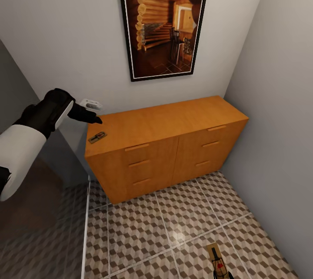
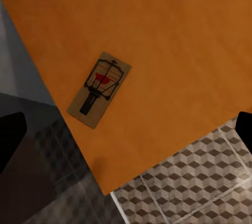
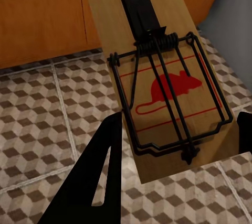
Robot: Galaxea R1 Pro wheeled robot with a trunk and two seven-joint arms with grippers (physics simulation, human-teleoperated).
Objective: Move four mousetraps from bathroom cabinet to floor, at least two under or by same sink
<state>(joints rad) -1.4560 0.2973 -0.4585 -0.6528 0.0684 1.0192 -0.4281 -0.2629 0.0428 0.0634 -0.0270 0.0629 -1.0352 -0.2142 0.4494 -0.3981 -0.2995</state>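
1. One mousetrap (image 1: pixel 97 137) lies flat on top of the cabinet (image 1: pixel 174 126), near its left end and close to the front edge.
2. The left gripper (image 1: pixel 89 116) hovers above that left end, apart from the trap, fingers spread with nothing between them.
3. A second mousetrap (image 3: pixel 163 77) is clamped between the right gripper's fingers (image 3: pixel 105 171), raised over the bathroom floor (image 1: pixel 152 226) in front of the cabinet.
4. A framed picture (image 1: pixel 163 20) hangs on the far wall.
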